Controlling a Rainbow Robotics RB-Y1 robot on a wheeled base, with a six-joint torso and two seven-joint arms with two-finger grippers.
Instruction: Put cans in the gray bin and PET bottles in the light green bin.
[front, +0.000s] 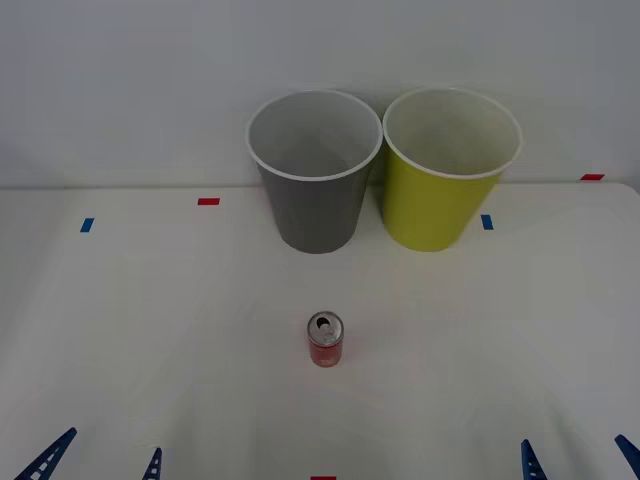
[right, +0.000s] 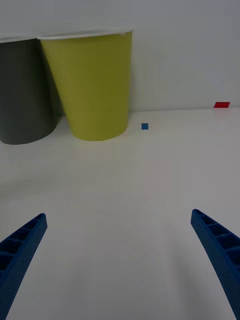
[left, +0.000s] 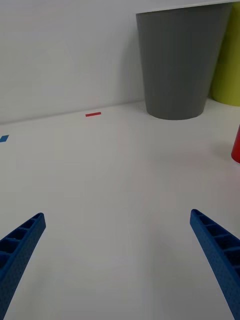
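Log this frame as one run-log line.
red can upright on table, untouched | gray bin, light green bin side by side behind it | left gripper open, low | right gripper open, low

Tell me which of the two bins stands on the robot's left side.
The gray bin is the one on the robot's left. The light green bin of the same shape stands beside it, on the right. The red can stands upright before the gray one.

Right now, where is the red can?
In the front view the can stands upright mid-table, apart from and in front of the gray bin.
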